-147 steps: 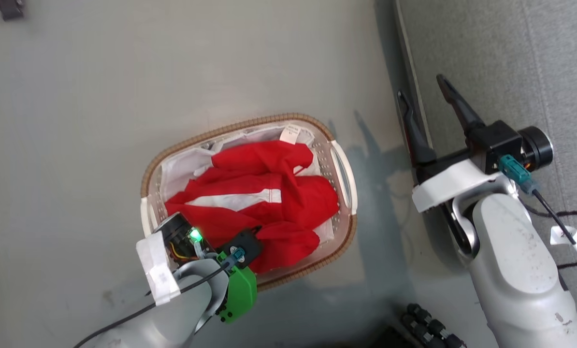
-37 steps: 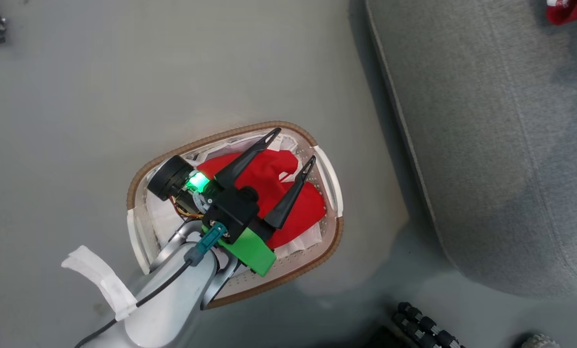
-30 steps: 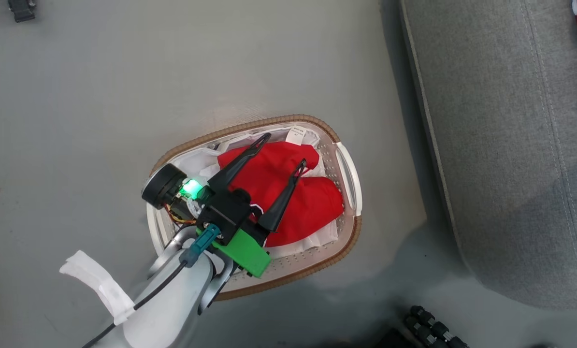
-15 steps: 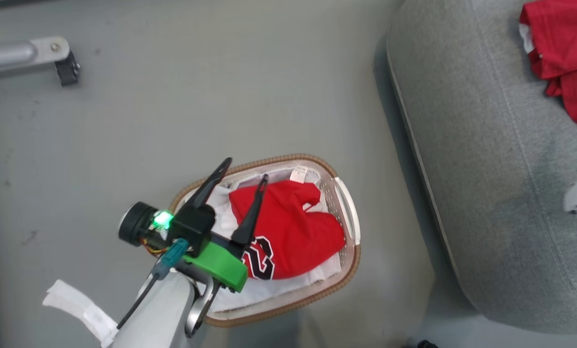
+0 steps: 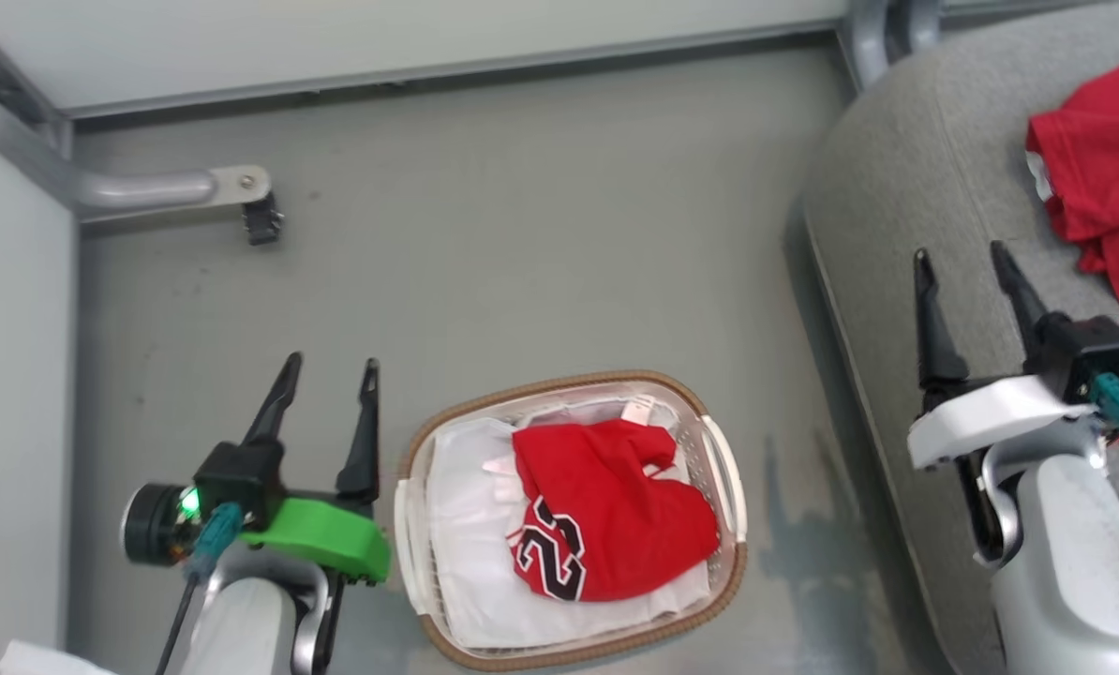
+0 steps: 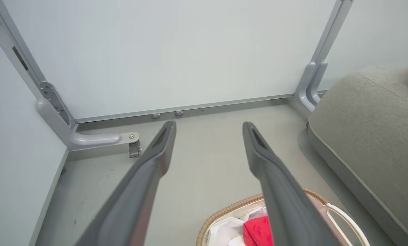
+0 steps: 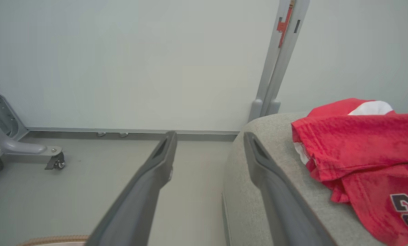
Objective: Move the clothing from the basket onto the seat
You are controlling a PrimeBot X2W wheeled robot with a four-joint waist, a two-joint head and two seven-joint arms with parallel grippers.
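A red jersey [image 5: 616, 506] with black numerals lies crumpled in the oval basket [image 5: 559, 382], on its white liner. Left of the basket, my left gripper [image 5: 330, 364] hangs open and empty over the floor. In its wrist view the left gripper [image 6: 209, 124] points at the wall, with the basket rim [image 6: 231, 210] and a bit of red cloth [image 6: 257, 232] below. A second red jersey [image 5: 1098, 178] lies on the grey seat [image 5: 897, 234]. My right gripper [image 5: 959, 251] stands open and empty above the seat's left edge. The right wrist view shows that gripper [image 7: 209, 135] beside this jersey [image 7: 361, 147].
A pale wall runs along the back. A grey metal frame leg with a caster [image 5: 252, 204] juts over the floor at the back left. A grey upright post [image 5: 883, 28] stands by the seat's far corner. A pale panel [image 5: 7, 375] borders the left side.
The head view has shifted. My left gripper has come out of the basket to its left side, still open and empty. My right gripper has come into view over the seat's edge.
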